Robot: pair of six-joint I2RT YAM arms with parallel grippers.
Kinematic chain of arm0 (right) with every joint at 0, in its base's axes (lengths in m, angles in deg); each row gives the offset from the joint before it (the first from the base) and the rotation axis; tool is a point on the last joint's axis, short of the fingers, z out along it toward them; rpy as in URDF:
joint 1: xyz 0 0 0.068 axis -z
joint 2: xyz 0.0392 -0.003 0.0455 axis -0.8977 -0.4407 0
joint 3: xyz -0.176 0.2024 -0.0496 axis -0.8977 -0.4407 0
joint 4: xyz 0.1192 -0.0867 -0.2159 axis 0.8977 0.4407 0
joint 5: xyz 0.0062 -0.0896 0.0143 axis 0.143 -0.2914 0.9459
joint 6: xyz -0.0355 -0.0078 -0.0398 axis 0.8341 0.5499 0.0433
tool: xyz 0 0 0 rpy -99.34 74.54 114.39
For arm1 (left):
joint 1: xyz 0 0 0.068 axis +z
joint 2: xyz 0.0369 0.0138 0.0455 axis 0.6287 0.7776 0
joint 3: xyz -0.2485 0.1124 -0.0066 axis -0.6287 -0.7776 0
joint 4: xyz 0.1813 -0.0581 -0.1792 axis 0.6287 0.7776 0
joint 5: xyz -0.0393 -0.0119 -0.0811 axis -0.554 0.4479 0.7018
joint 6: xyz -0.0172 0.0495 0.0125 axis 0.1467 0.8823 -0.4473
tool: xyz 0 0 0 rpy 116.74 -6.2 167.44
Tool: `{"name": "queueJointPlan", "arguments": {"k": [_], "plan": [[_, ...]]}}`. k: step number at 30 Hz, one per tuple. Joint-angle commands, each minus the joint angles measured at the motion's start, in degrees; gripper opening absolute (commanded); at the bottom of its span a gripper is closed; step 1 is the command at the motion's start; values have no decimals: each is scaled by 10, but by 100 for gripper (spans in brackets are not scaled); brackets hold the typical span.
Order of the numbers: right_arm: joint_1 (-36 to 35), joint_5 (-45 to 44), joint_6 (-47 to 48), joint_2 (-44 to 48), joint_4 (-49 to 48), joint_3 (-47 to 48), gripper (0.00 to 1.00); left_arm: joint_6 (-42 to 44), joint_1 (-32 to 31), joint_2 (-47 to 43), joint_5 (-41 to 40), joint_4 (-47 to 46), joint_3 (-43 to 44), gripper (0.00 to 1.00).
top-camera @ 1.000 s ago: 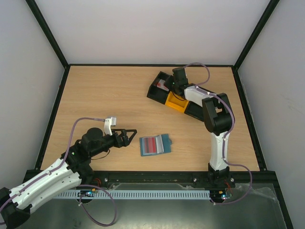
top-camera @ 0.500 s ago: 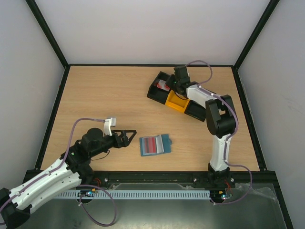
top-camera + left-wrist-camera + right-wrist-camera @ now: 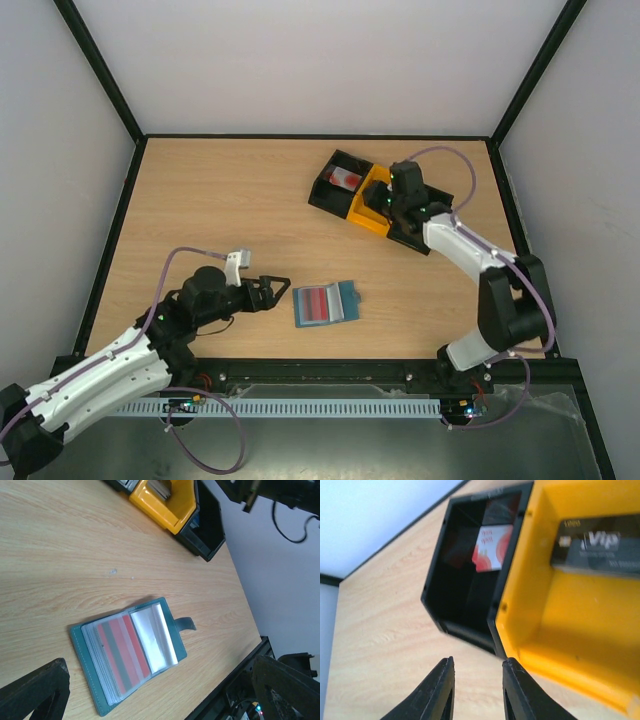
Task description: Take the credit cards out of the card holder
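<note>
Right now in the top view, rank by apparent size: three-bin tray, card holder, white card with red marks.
1. three-bin tray
2. card holder
3. white card with red marks, clearly smallest

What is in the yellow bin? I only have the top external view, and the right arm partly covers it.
Observer: A dark grey card with Vip print lies in the yellow bin.
Operator: Is the right claw holding anything?
Observer: No, the right claw is open and empty.
Operator: Any card in the card holder?
Observer: Left wrist view: one sleeve of the card holder shows a red-and-grey striped card; the clear sleeve beside it looks empty.
</note>
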Motion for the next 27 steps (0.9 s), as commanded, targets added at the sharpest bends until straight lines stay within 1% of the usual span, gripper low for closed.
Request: {"name": "queueJointPlan", "arguments": {"k": [1,6,13,19,23,27], "plan": [[-21,2,17,95,9,-86,28,-10,2,12,20,-20,-21,100],[-63,-5,3,188,9,-174,28,-27,2,31,35,-59,-40,100],[-133,-14,-27,264,0,-258,28,-51,2,57,51,-119,-66,100],[-188,-19,-49,303,-15,-331,28,-66,2,61,83,-171,-91,100],[-224,-21,-77,327,-33,-381,28,-73,2,58,95,-185,-102,100],[-269,-38,-104,341,-45,-403,28,-87,2,55,102,-222,-125,100]]}}
